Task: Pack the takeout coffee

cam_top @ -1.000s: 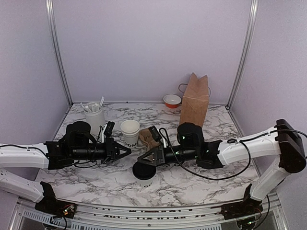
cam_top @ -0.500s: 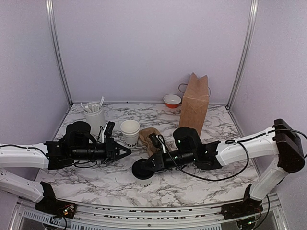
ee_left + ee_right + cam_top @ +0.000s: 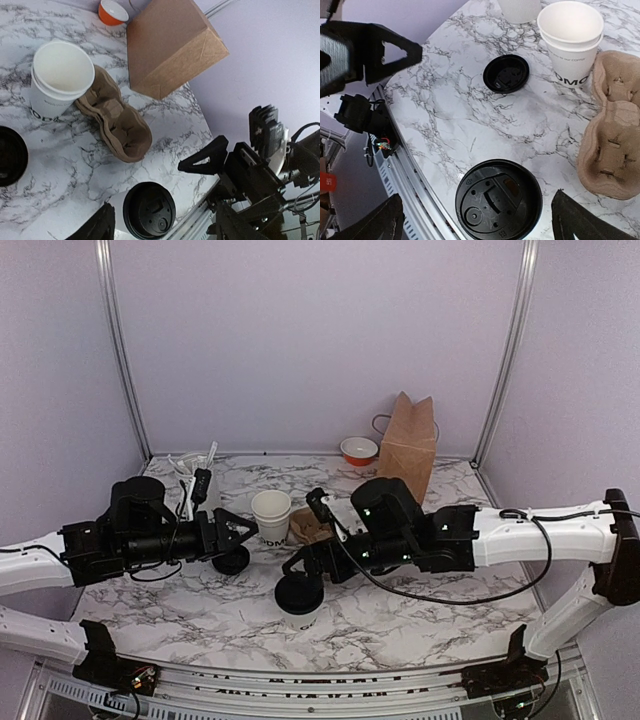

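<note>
Lid on, not packed: takeout coffee [image 3: 300, 598] stood on the table [image 3: 400, 625] near the front edge, outside cup carrier [image 3: 308, 525] and paper bag [image 3: 407, 445]. Right claw [image 3: 303, 562] hung wide over it, empty. Left claw [image 3: 238, 532] spread, empty. Grasp and packing all left

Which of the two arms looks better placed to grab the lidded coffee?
Right. The right gripper, open, hangs just above the lidded coffee cup, with a finger on each side in its wrist view. The left gripper is off by the loose lid, farther away.
</note>
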### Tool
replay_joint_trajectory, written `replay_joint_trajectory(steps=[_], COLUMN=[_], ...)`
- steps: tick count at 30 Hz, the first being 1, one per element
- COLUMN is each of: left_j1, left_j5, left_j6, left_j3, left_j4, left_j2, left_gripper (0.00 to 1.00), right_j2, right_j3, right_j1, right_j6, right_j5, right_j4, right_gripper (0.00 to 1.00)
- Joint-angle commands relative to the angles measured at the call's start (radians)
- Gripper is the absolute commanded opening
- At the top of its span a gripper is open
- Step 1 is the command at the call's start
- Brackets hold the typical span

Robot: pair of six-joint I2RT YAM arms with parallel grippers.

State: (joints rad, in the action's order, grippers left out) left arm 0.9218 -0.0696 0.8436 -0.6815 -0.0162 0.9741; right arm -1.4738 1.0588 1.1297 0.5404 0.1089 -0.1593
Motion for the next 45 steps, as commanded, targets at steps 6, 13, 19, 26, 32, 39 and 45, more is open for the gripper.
replay_joint_trajectory(steps=[6,13,19,26,32,39,45], left_j1=[-0.003,-0.003,-0.003,-0.004,-0.003,-0.003,-0.003], left_j5=[0.322,0.346,0.342,0.321,0.306,0.301,0.297], left_j6=[-0.071,-0.078,-0.077,-0.084,-0.073,-0.071,-0.069], left_j3=[-0.047,-0.046,-0.047,-0.079,-0.081,-0.083,-0.085], left_j4=[0.21,0.222,0.221,0.222,0.222,0.222,0.222], left_j2=[-0.113,-0.117,-0.1,-0.074,-0.055,-0.052,-0.048], left_gripper=[0.99,0.99,0.99,0.99,0.99,0.99,0.99], right_j2=[-0.105,-0.181,-0.211,-0.24,-0.262,-0.285,-0.29], right_j3=[0.165,0.222,0.242,0.264,0.274,0.279,0.282], right_j1=[0.147,0.174,0.175,0.19,0.197,0.2,0.203], right_j6=[-0.125,-0.107,-0.094,-0.101,-0.101,-0.106,-0.101], right_j5=[-0.343,-0.41,-0.413,-0.425,-0.446,-0.459,-0.464], right_j4=[-0.256,-0.316,-0.327,-0.338,-0.352,-0.366,-0.374], right_gripper=[1.0,0.93,0.85,0.84,0.82,0.79,0.76])
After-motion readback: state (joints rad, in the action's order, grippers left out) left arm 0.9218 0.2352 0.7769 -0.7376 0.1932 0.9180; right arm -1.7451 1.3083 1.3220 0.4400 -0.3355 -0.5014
